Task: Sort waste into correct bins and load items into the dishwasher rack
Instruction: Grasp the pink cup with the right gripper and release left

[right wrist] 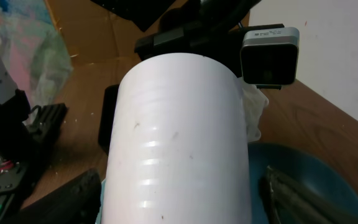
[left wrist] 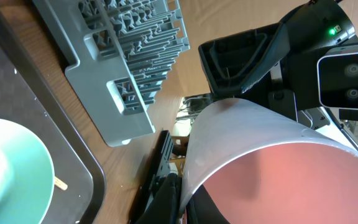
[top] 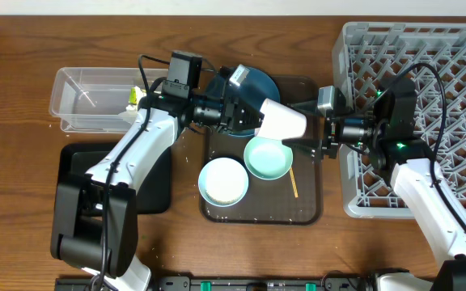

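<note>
Left end effector [left wrist: 182,205]: narrow. I pinch the wall of the small white pink-lined cup [top: 284,120] at its rim, one finger outside and the other against the pink lining.
Right end effector [top: 319,137]: my fingers stand on either side of the cup's closed end. I cannot tell whether they press on it.
Cup: on its side in the air between my two end effectors, over the far half of the brown serving tray [top: 273,208]. Its mouth faces my left wrist, and it touches no bowl.
Dark-blue bowl [top: 264,83]: at the tray's far edge, largely hidden under my left end effector.
Mint-green bowl [top: 268,158]: on the tray beneath the cup, rim to rim with the white bowl [top: 223,181].
Wooden stick [top: 293,182]: flat on the tray, just to the right of the mint-green bowl.
Dishwasher rack [top: 459,73]: on the worktop [top: 14,202] just to the right of the tray. My right arm crosses its left side.
Clear plastic tub [top: 79,101]: far left, well apart from the cup, with the yellow-green wrapper [top: 133,97] at its right end.
Black tray [top: 156,190]: near left, beside the serving tray and partly covered by my left arm.
</note>
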You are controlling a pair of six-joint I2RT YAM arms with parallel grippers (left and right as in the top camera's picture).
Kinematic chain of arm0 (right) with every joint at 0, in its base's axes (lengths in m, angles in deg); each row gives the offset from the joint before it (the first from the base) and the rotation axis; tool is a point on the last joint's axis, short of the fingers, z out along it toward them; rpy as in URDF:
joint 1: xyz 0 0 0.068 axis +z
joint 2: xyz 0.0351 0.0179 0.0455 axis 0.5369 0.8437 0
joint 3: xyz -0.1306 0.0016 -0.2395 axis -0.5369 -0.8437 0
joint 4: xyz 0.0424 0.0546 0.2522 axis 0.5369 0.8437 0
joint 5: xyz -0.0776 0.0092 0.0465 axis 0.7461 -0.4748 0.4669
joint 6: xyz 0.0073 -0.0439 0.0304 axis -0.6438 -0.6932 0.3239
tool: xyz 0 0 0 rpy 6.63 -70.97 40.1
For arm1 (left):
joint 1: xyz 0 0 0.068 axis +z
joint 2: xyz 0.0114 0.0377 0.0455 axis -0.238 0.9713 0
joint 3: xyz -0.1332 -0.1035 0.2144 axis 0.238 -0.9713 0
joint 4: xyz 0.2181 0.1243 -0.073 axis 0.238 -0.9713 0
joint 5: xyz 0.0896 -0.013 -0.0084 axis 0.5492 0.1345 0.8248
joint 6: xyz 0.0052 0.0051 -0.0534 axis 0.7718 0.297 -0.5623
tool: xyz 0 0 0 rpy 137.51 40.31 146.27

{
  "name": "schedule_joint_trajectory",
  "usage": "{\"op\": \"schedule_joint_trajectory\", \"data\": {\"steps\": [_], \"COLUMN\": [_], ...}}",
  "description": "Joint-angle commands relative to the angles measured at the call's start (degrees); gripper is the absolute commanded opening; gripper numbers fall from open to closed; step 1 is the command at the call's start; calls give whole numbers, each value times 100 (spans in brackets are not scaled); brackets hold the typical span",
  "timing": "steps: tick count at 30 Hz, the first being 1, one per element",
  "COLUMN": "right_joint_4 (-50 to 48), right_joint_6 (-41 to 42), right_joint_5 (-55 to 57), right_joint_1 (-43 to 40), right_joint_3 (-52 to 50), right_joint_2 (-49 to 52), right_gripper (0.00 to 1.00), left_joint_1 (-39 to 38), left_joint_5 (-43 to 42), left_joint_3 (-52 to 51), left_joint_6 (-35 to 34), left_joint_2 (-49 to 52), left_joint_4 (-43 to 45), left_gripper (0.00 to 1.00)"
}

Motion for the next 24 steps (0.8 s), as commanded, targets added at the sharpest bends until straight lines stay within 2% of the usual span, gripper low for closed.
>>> {"op": "schedule_joint_trajectory", "data": {"steps": [1,6,10,16,18,19,22,24], "right_joint_4": [-13,-13,-4,63,85,96,101,133], "right_joint_6": [20,20,24,24,26,74,627,1075], "right_joint_5": [-164,-164,-103,-76,-70,-28,448,1019], "right_joint_1": [50,50,50,66,66,66,63,63], "right_joint_3": [111,111,111,111,111,111,111,111], "right_joint_2": [33,33,33,33,33,33,33,33], "right_gripper": [79,73,63,62,58,56,47,37], "left_joint_1": [-17,-17,-17,-17,-17,-17,0,9], "left_joint_5": [2,2,2,4,9,11,286,664], "left_joint_3": [63,63,66,66,66,66,66,63], "left_joint_6": [-52,-52,-52,-50,-48,-46,-46,-46], "left_joint_2": [26,26,26,26,26,26,26,26], "left_joint_4": [13,13,13,13,15,15,11,4], "left_gripper": [6,6,6,8,23,28,37,39]}}
